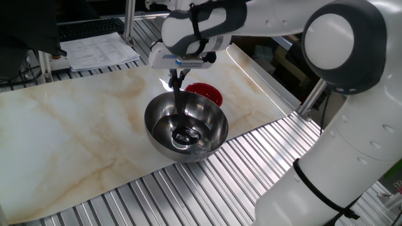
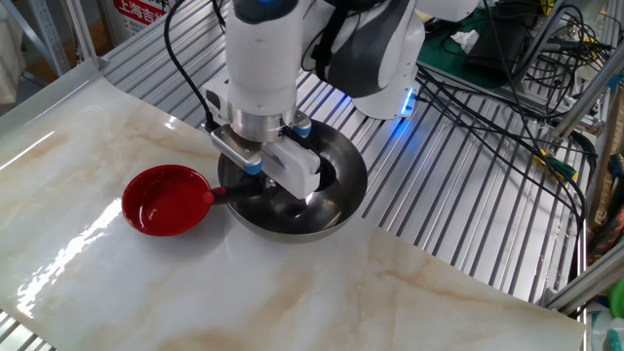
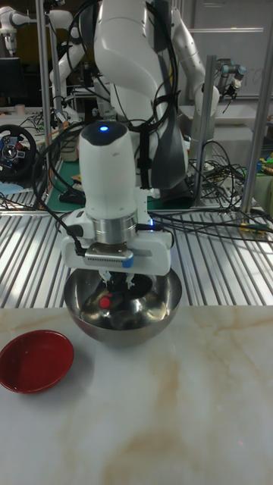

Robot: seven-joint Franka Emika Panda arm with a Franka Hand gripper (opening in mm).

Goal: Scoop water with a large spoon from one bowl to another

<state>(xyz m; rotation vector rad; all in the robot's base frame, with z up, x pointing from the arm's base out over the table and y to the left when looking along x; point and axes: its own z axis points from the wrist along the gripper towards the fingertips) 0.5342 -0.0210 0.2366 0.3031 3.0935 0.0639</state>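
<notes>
The large steel bowl (image 1: 207,119) stands on the marble board near its front edge, with water (image 1: 196,143) glinting in its bottom. My gripper (image 1: 178,74) hangs over the bowl's far rim, shut on the thin handle of the black large spoon (image 1: 179,107). The handle slopes down into the bowl, and the scoop (image 1: 184,135) sits low near the bowl's middle. The handle's red tip (image 2: 216,193) sticks out past the rim toward the small red bowl (image 2: 166,200), which holds a little shiny water. The tall fixed view shows the gripper (image 3: 117,284) above the steel bowl (image 3: 121,326), with the red bowl (image 3: 34,360) to its left.
The marble board (image 1: 75,132) lies on a slatted aluminium table (image 1: 188,194). Papers (image 1: 100,50) and a keyboard (image 1: 88,28) lie behind it. A bundle of cables (image 2: 487,97) runs over the slats, and a metal post (image 1: 311,100) stands at the right.
</notes>
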